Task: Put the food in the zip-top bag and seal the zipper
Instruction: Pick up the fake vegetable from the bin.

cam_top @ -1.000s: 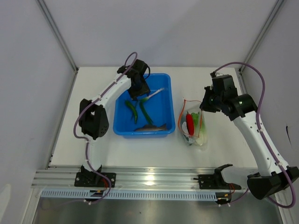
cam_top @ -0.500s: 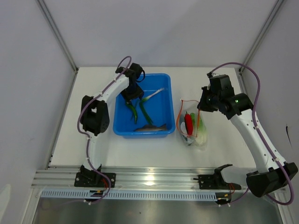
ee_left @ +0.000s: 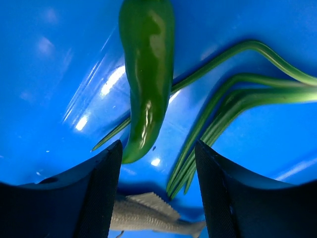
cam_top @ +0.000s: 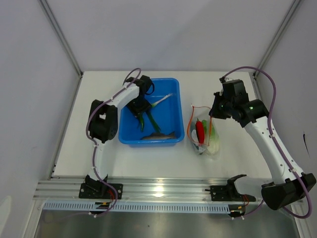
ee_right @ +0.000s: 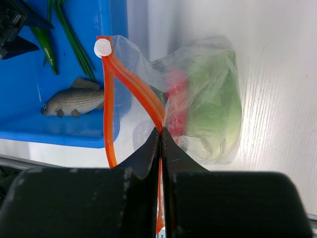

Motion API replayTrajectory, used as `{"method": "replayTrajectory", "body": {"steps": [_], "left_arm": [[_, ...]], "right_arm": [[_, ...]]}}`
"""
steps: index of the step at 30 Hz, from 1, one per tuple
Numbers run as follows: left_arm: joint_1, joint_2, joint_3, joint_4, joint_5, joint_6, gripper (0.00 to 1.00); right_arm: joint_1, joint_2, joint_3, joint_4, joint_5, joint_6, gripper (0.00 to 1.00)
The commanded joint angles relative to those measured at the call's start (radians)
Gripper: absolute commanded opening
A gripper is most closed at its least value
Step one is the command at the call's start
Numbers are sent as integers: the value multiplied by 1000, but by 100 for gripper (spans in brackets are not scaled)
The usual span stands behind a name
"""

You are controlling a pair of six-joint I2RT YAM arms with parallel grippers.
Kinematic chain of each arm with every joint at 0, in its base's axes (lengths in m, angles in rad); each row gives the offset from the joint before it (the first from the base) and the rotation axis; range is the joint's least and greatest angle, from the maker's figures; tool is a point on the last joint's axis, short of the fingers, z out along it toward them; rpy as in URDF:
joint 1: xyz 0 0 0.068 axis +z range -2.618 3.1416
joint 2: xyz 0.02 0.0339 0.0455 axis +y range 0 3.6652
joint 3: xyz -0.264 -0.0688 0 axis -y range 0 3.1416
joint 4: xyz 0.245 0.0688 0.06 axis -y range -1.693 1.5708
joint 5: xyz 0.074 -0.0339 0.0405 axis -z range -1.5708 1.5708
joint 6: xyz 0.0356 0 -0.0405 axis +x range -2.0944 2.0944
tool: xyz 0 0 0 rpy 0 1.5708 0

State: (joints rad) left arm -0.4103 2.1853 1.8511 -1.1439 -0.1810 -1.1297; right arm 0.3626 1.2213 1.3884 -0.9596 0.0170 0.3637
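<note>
Partly done: chili (ee_right: 176, 99) and cabbage (ee_right: 213, 109) in the bag (ee_right: 218, 49), zipper (ee_right: 131, 82) unsealed, pinched by the right end effector (ee_right: 161, 131); left end effector (ee_left: 157, 148), jaws apart, over a pod (ee_left: 147, 74)

The blue bin (ee_left: 44, 89) is glossy, smooth plastic, the green pod (ee_left: 147, 74) shiny, the bag (ee_right: 198, 59) clear crinkly film, the tabletop (ee_right: 277, 74) matt white.

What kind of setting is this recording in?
Probably a robotics lab cell: white table enclosed by plain panels, aluminium rail along its near edge, toy fish in a blue bin.
</note>
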Motion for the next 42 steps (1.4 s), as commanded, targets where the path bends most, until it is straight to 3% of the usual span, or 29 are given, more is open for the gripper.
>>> {"method": "replayTrajectory", "body": {"steps": [1, 10, 14, 16, 18, 22, 28, 37, 39, 42], "left_arm": [[5, 36, -15, -19, -29, -45, 63], [-13, -10, -105, 36, -77, -73, 56], [-16, -18, -136, 70, -69, -73, 43], [-18, -18, -139, 81, -69, -61, 43], [-19, -16, -136, 95, -69, -53, 33], [-27, -25, -138, 128, -54, -16, 3], [-79, -96, -95, 151, -86, 47, 1], [-176, -378, -104, 239, -95, 172, 0], [-194, -442, -157, 285, -74, 232, 1], [-214, -582, -312, 416, 85, 297, 1]], "right_arm": [[-1, -37, -6, 18, -5, -8, 0], [-1, -55, -8, 12, -5, 0, 0], [-1, -57, -9, 15, -3, 4, 0], [1, -60, -8, 15, -5, 6, 0], [2, -65, -9, 12, -3, 7, 0], [1, -72, -11, 7, -5, 3, 0], [2, -72, -9, 7, -5, 4, 0], [2, -52, -2, 12, 8, 3, 0], [4, -48, 0, 15, 14, 3, 0], [3, -39, 8, 19, 20, 7, 0]]}}
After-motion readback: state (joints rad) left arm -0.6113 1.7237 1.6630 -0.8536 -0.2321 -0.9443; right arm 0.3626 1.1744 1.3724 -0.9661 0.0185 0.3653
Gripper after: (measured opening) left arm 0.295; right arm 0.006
